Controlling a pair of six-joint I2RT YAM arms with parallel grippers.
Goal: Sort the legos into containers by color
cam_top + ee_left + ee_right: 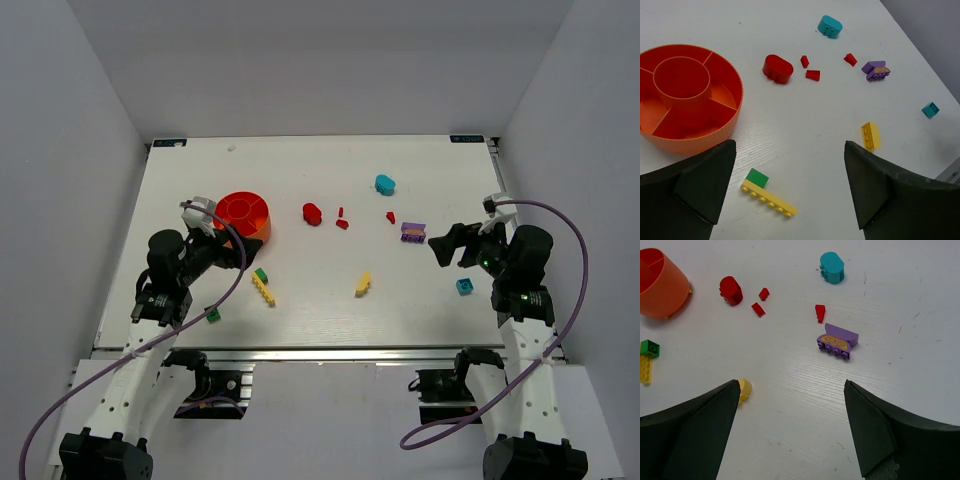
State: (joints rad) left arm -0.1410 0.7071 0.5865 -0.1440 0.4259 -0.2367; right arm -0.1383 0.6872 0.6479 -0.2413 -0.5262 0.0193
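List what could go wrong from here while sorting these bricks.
The small red pieces are tiny and angled, so a grip may flick them away. The green brick abuts the long yellow plate, so gripping one may drag the other. The orange bowl looks light and could get shoved aside during a reach.

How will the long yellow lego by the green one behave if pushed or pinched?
The long yellow lego looks like rigid plastic: probably stiff and light. Lying flat on the table, it should slide rather than roll, likely pivoting if pushed off-centre. Its low profile may resist pinching.
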